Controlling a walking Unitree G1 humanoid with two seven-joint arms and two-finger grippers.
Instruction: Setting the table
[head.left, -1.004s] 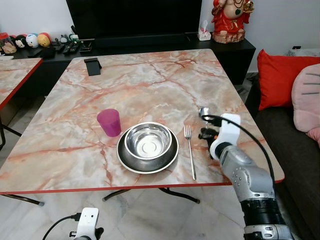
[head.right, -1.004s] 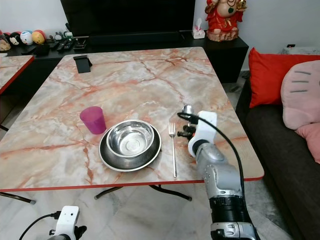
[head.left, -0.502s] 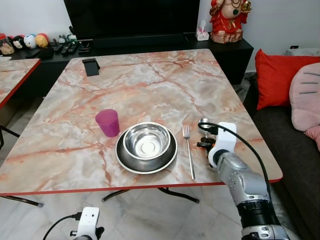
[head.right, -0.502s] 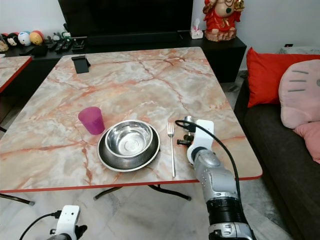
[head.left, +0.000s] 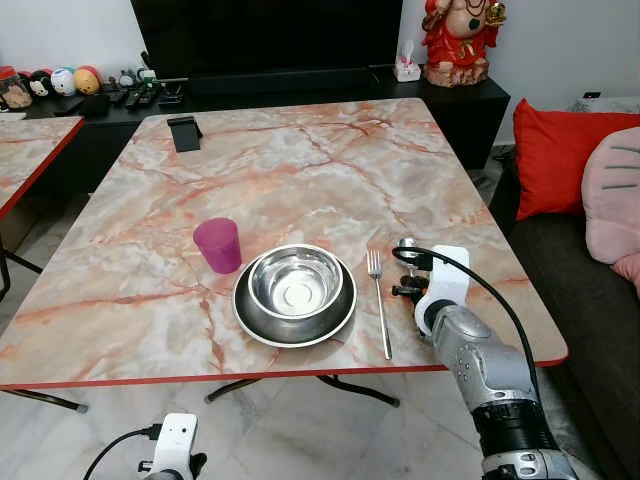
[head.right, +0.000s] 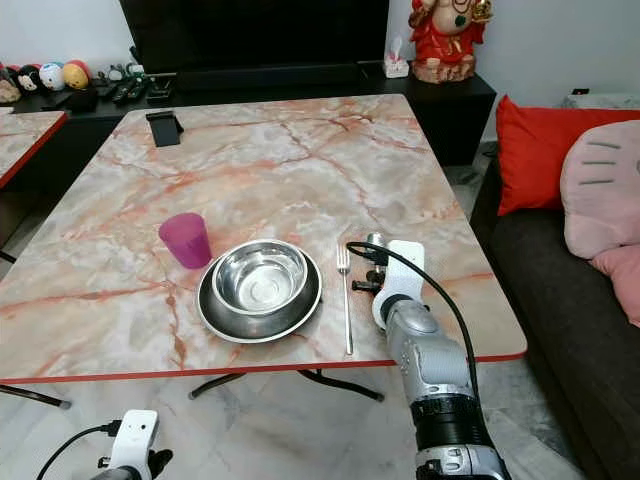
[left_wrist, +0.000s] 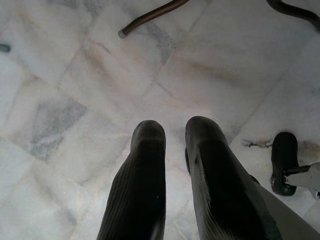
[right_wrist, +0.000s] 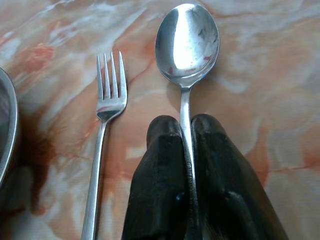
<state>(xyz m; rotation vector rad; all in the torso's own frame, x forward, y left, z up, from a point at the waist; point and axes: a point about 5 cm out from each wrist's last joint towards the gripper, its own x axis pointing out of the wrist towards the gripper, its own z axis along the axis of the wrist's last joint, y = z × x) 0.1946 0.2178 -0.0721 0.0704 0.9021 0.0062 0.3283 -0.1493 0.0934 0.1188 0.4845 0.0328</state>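
Right gripper (right_wrist: 186, 131): clamped on spoon (right_wrist: 187, 45) handle, lower and nearer the table (head.left: 300, 170) than a second ago.
Spoon: just beside fork (head.left: 379, 300), right of bowl (head.left: 296, 282).
Writing: none readable.
Left gripper (left_wrist: 172, 132): hanging idle, fingers slightly parted.

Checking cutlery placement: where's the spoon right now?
The spoon is clamped in the right gripper, just right of the fork, low over the marble table.

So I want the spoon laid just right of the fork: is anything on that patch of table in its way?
Nothing visible is. The right gripper is shut on the spoon, already beside the fork, and only bare marble table lies under and around it. The bowl sits on the fork's far side.
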